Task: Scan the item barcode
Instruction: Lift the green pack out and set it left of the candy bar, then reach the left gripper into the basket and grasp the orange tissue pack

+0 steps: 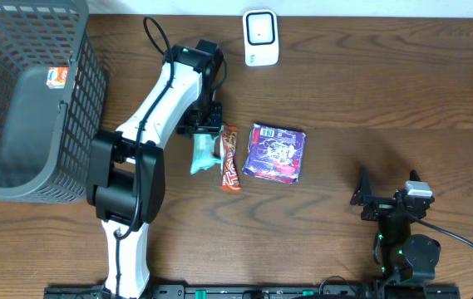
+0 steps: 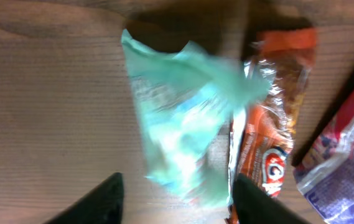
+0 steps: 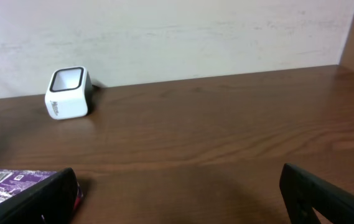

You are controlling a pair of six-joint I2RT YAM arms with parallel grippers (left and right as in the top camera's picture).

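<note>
Teal packet (image 1: 204, 154) lies lengthwise front-to-back beside the orange bar (image 1: 230, 159).

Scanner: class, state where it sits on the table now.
Overhead, the scanner sits at the far edge of the table, near the middle, apart from and beyond the purple packet.

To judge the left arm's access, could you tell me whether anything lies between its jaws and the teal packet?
Nothing visible does: the left gripper is above the teal packet with jaws part open. The orange bar lies against the packet's side, below one jaw.
</note>
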